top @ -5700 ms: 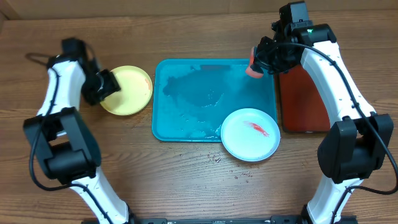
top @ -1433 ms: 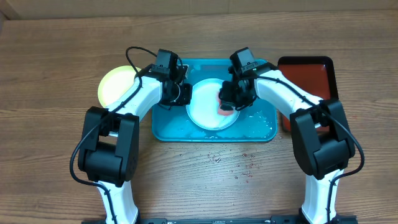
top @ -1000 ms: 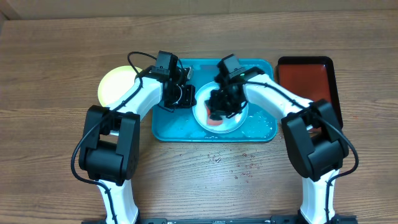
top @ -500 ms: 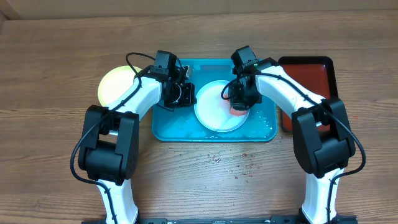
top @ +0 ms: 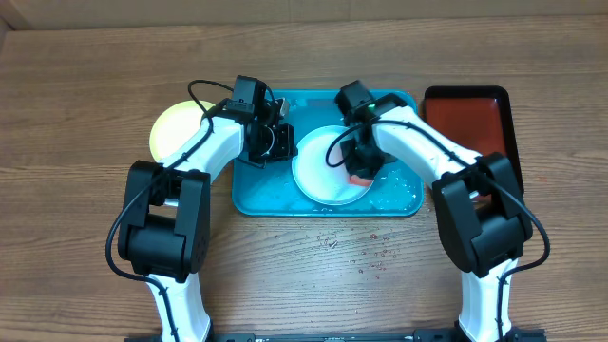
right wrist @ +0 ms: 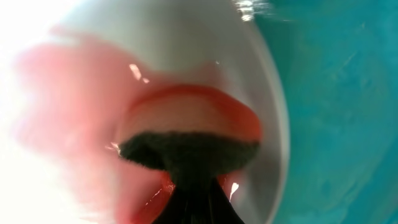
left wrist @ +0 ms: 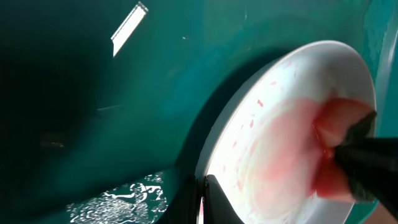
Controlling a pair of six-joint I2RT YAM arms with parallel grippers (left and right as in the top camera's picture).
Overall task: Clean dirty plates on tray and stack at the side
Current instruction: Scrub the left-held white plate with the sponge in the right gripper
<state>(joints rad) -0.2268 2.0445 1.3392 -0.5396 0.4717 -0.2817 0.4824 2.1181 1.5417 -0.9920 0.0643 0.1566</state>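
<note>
- Bench top of brown wood (top: 76, 237).
- Large teal-blue rectangular plastic tray (top: 256, 180), wet, midway along the far edge.
- Smaller dark red black-rimmed tray (top: 475, 114) just beside it, toward the right edge.
- Pale blue-white round plate (top: 318, 176) in the teal tray, smeared pink.
- Yellow-green round plate (top: 171, 128) on the wood, toward the left edge.
- Left gripper (top: 283, 147) pinched on the blue-white plate's rim.
- Right gripper (top: 361, 169) clamped on a red-orange sponge (right wrist: 186, 118), pressed onto that plate.
</note>
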